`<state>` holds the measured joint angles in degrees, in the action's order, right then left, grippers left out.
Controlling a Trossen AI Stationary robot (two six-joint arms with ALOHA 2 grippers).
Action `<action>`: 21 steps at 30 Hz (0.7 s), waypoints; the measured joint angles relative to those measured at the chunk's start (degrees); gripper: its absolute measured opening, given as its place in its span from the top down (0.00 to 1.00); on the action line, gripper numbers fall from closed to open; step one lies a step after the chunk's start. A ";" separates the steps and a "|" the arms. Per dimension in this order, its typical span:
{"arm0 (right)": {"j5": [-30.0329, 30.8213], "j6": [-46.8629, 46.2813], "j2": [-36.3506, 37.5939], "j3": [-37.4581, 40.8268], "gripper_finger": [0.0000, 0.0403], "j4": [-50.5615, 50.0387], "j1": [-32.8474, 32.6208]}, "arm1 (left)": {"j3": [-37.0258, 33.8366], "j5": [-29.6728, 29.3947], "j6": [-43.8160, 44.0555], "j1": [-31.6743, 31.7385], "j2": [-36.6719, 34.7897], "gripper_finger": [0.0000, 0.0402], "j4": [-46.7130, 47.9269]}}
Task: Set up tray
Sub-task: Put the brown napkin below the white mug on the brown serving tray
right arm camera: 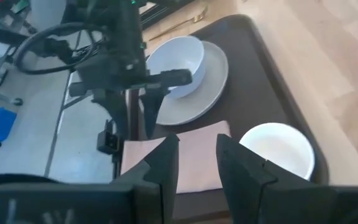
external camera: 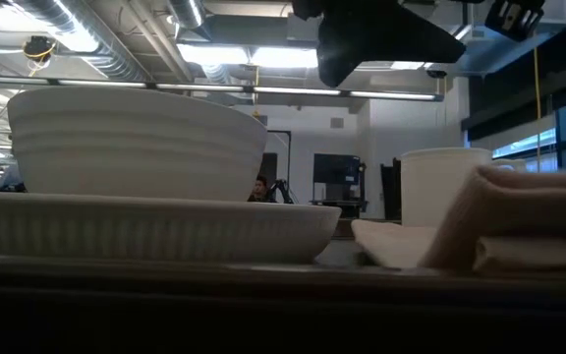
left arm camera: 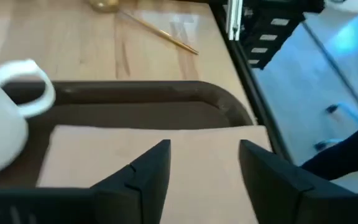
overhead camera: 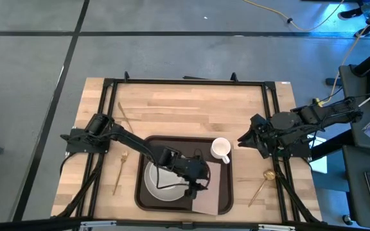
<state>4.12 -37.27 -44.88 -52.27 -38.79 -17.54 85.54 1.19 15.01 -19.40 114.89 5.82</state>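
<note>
From my left gripper (left arm camera: 204,168) I see the jaws spread wide, holding nothing, directly above the pinkish napkin (left arm camera: 154,155). The napkin lies in the dark brown tray (overhead camera: 148,192). Beside the jaws stand the white bowl (right arm camera: 176,62) on its plate (right arm camera: 210,81); beyond them, the cup (overhead camera: 220,149). The right gripper (overhead camera: 244,141) waits over the tabletop (overhead camera: 185,109), jaws narrowly parted, empty.

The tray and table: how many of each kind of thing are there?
tray: 1
plate: 1
bowl: 1
mug: 1
napkin: 1
gold cutlery pieces: 3
Total: 8
</note>
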 joint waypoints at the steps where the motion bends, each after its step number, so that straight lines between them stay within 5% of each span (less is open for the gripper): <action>1: 0.78 -0.01 0.00 0.00 0.73 0.00 0.00 | 0.00 -0.06 -1.47 0.02 0.00 0.51 0.06; 9: 2.66 -3.08 0.00 0.00 0.73 -0.03 0.04 | 0.02 -8.95 -7.26 -0.64 1.59 0.45 3.38; 21: 6.86 -6.47 -0.05 0.00 0.73 -0.39 0.07 | 0.02 -8.50 -7.43 -2.42 6.69 0.47 -0.09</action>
<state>10.98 -43.74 -44.94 -52.27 -39.18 -17.47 85.56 -7.31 7.58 -21.82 121.58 5.74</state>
